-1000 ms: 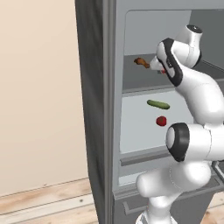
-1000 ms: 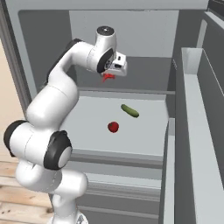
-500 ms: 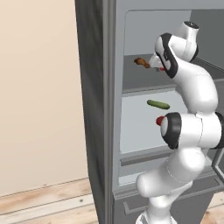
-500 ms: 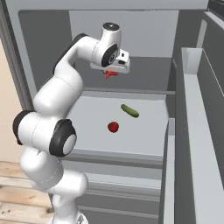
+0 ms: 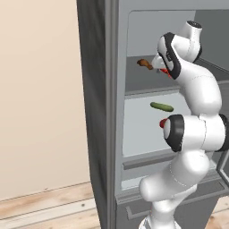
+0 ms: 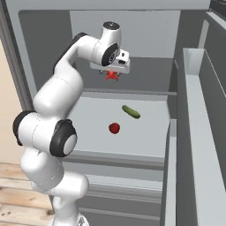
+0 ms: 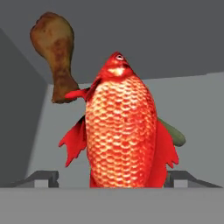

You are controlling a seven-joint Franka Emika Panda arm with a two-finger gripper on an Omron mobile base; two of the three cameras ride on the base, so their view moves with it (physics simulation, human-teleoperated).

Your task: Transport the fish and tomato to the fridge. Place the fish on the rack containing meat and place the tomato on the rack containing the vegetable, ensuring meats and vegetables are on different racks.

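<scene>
The scaly red fish [image 7: 120,131] sits between the gripper's [image 7: 112,177] spread-apart dark fingertips (contact unclear), beside a glossy brown drumstick [image 7: 56,52]; smooth round tomato [image 6: 114,128] lies below.

The white robot arm [image 5: 197,89] stands in front of the open fridge [image 5: 100,89] and reaches up to the top shelf [image 5: 143,78]. A brown chicken leg [image 5: 144,63] lies on that shelf. Just beside it, by the robot's hand, a bit of the red fish [image 5: 164,71] peeks out. On the shelf below, a green cucumber [image 5: 161,107] lies flat. Near it, a little of the red tomato [image 5: 162,123] shows by the arm's dark joint. A wood floor [image 5: 44,208] and a tan wall [image 5: 40,89] are on the left
</scene>
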